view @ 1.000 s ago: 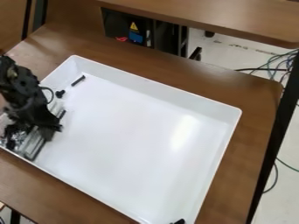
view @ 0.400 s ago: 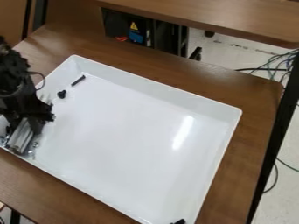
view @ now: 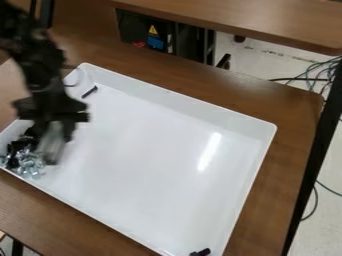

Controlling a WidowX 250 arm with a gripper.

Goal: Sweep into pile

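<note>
1. One black two-finger gripper [view: 53, 136] is hanging over the left side of a white, shallow rectangular tray [view: 150, 145], its fingers apparently pinching a pale grey, straight-sided block [view: 51, 146]. Whether the block is touching the tray floor, I cannot tell.
2. Small shiny silver pieces [view: 28, 163] are lying heaped at the tray's left corner, with dark black pieces [view: 20, 146] mixed in beside them.
3. A short, thin black rod [view: 89, 92] is lying apart from that heap, near the tray's top corner; a stubby black piece [view: 200, 252] is resting by the bottom corner.
4. The silver bits are probably behaving like hard, light, slippery hardware, sliding easily but scattering if pushed fast.
5. The block is looking stiff; gripping its upper flat sides should be leaving the lower edge free for sweeping. The rod may be rolling, so broadside pushing would be suiting it.
</note>
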